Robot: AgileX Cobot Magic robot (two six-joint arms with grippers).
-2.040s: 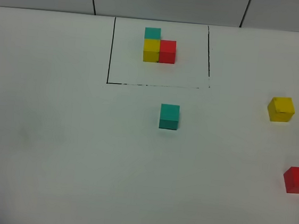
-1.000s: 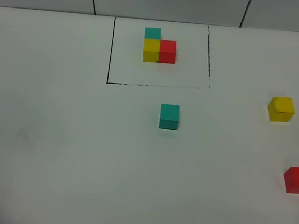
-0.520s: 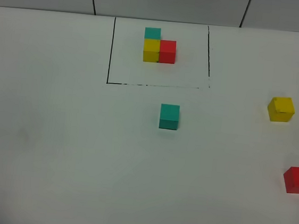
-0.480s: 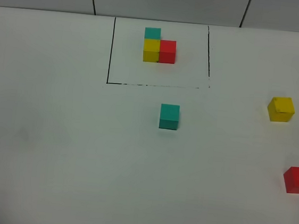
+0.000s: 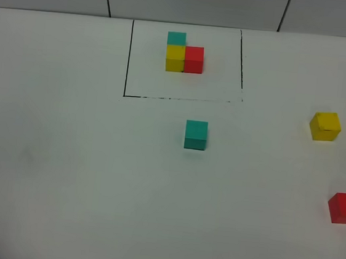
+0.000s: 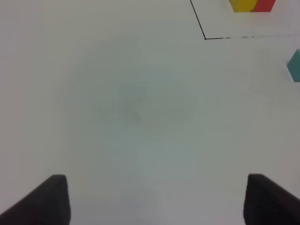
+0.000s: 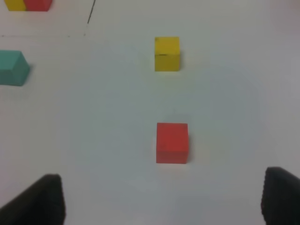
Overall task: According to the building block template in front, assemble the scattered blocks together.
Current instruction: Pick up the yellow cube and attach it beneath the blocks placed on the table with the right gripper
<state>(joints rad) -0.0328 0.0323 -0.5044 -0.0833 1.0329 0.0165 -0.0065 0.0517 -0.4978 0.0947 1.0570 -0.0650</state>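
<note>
Left gripper (image 6: 154, 199) and right gripper (image 7: 164, 199) both hang wide open, empty. The template (image 5: 184, 55) sits at twelve o'clock on the tabletop (image 5: 81, 175), the teal cube (image 5: 195, 134) central, the yellow cube (image 5: 325, 126) at three, the red cube (image 5: 345, 207) at four. I'd lower the right gripper squarely over the red cube's flat sides.

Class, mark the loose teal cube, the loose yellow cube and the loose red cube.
loose teal cube (image 5: 196, 129), exterior high view, top face.
loose yellow cube (image 5: 326, 121), exterior high view, top face.
loose red cube (image 7: 172, 136), right wrist view, top face.
</note>
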